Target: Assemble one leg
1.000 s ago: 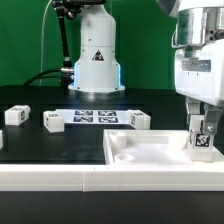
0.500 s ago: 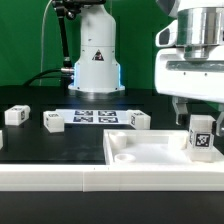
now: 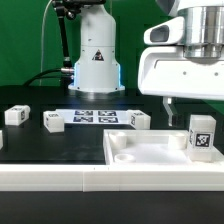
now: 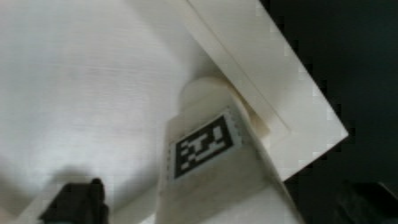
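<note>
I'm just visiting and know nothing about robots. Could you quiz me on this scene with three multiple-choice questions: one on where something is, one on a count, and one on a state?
1. Where does the leg nearest the gripper stand?
A. On the marker board
B. Upright in the tray's corner at the exterior view's right
C. On the green backdrop

2. How many loose white blocks lie on the black table, outside the tray?
A. Four
B. One
C. Six

3. What is the gripper doing to that leg?
A. Clamping it
B. Pushing it flat
C. Hanging above it, not touching

Answers: 1 B, the leg stands upright at the tray's right end. 2 A, four blocks lie apart on the table. 3 C, the fingers are above the leg, with clear space between.
</note>
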Robot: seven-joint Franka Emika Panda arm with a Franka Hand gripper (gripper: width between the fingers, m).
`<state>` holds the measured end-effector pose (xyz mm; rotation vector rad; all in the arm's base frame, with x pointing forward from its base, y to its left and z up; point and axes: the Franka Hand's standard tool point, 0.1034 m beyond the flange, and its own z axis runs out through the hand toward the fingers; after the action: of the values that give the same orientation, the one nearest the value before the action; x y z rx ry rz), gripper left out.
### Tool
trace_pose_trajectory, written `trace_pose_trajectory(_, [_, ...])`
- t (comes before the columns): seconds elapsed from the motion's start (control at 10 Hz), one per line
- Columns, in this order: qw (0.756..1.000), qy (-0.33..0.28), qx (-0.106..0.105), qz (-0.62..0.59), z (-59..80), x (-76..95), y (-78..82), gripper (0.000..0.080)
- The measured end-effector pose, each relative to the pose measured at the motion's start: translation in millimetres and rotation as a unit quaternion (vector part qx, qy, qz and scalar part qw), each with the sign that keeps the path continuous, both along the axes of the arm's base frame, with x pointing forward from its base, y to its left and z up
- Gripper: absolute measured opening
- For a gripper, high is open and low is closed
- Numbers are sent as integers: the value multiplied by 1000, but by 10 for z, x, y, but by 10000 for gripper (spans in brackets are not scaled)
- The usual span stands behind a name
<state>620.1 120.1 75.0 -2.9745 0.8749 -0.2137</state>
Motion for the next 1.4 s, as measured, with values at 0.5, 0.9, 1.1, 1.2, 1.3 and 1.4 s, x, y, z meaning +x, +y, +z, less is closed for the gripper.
trace_pose_trajectory(0.5, [989, 1, -26, 143, 2, -1, 14, 649])
trace_pose_trajectory(0.9, [986, -1, -31, 164, 1, -2, 23, 458])
trace_pose_trajectory(1.1, [986, -1, -31, 163, 2, -1, 20, 288])
trace_pose_trajectory(1.2, [986, -1, -31, 163, 2, -1, 19, 291])
trace_pose_trajectory(1.3, [988, -1, -29, 151, 1, -1, 19, 291])
trace_pose_trajectory(1.4, [989, -1, -29, 148, 1, 0, 18, 291])
